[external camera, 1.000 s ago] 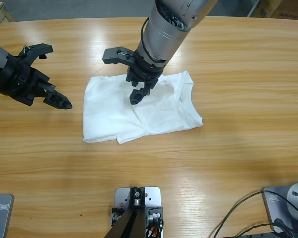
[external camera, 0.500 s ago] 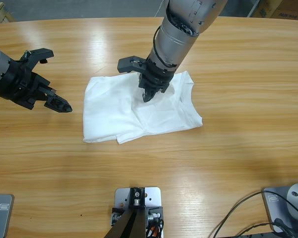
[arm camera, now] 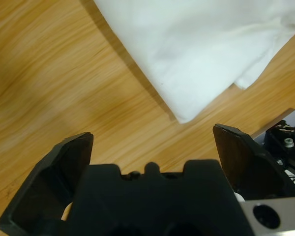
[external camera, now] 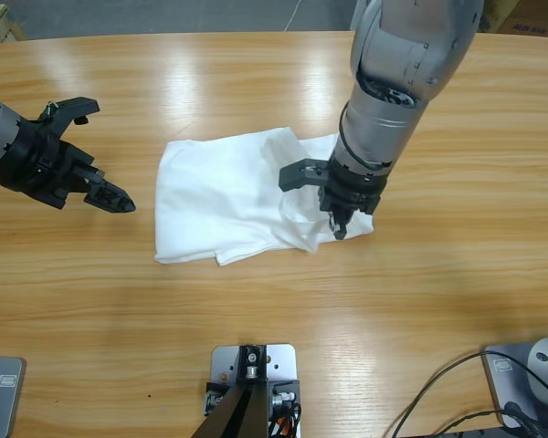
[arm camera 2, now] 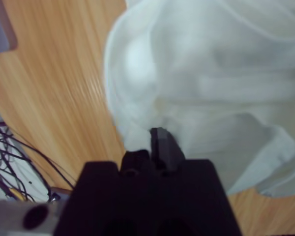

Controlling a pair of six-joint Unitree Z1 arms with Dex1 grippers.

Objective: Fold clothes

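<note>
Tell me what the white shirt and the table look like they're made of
The T-shirt looks like soft matte woven or knit cloth, probably cotton: it creases and bunches where the right gripper pinches it. The table looks like wood, or a wood-look laminate, with a glossy finish: visible grain lines and bright light reflections.

Long wooden bench (external camera: 457, 274) in warm honey tone, grain running lengthwise, filling nearly the whole high view. Glossy finish, with pale streaks of overhead light reflected near the upper middle. Rounded far edge, and beyond it a strip of grey floor (external camera: 164, 16). Corner of a cardboard box (external camera: 521, 14) at the top right, something pale and wooden at the top left corner. Black cables (external camera: 447, 401) trailing over the bench at the lower right. Same wood grain under both wrist views; a tangle of dark cables (arm camera 2: 10, 157) at the left edge of the right wrist view.
</note>
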